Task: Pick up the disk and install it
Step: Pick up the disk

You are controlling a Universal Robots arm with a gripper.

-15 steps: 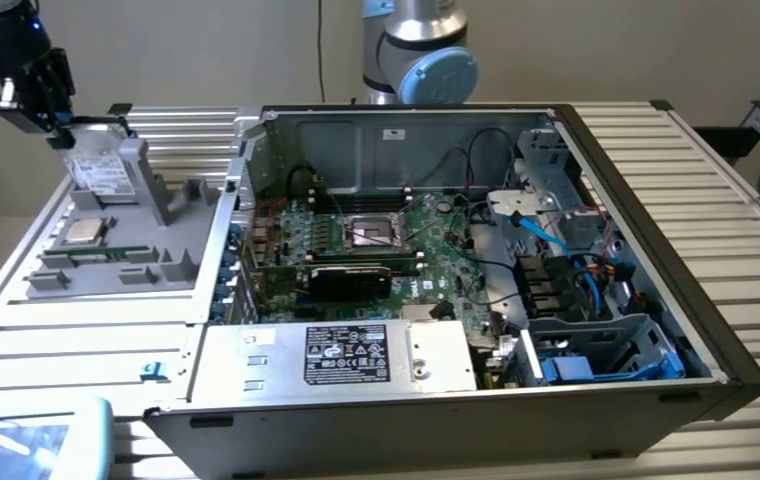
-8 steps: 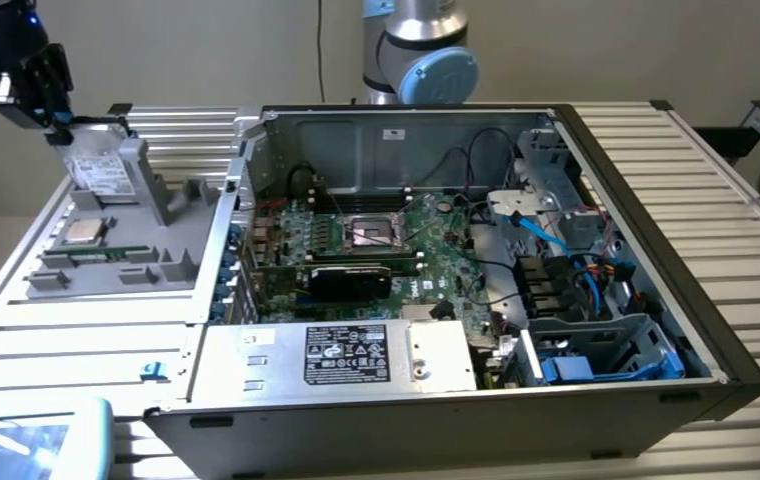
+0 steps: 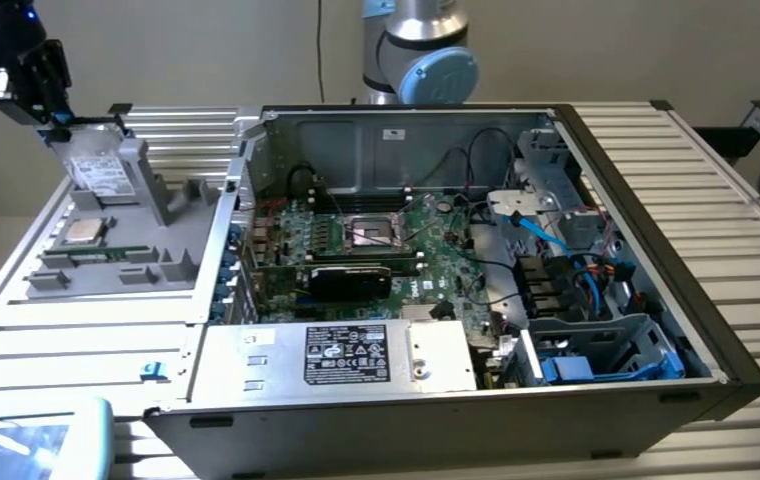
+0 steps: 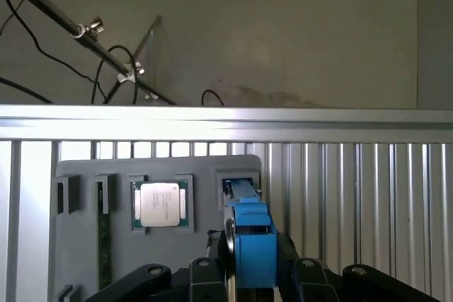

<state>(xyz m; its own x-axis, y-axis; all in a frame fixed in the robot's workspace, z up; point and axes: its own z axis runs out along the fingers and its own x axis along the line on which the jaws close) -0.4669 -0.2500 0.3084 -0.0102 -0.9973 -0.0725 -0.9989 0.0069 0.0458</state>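
The disk (image 3: 97, 175) is a silver-grey drive with a white label. It stands tilted in a slot of the grey holder (image 3: 153, 200) at the exterior view's left. My gripper (image 3: 57, 118) reaches down onto the disk's top end. In the wrist view the blue carrier of the disk (image 4: 252, 235) sits between my black fingers (image 4: 226, 245), which press against both its sides. My gripper (image 4: 253, 252) is shut on the disk, whose lower part still rests in the holder (image 4: 78, 245).
A square silver CPU chip (image 3: 83, 232) (image 4: 160, 204) and a green memory stick (image 4: 104, 238) lie in the holder. The open computer case (image 3: 620, 130) fills the middle, with a silver power supply (image 3: 353, 355) at its front and a blue-trimmed drive bay (image 3: 580, 350).
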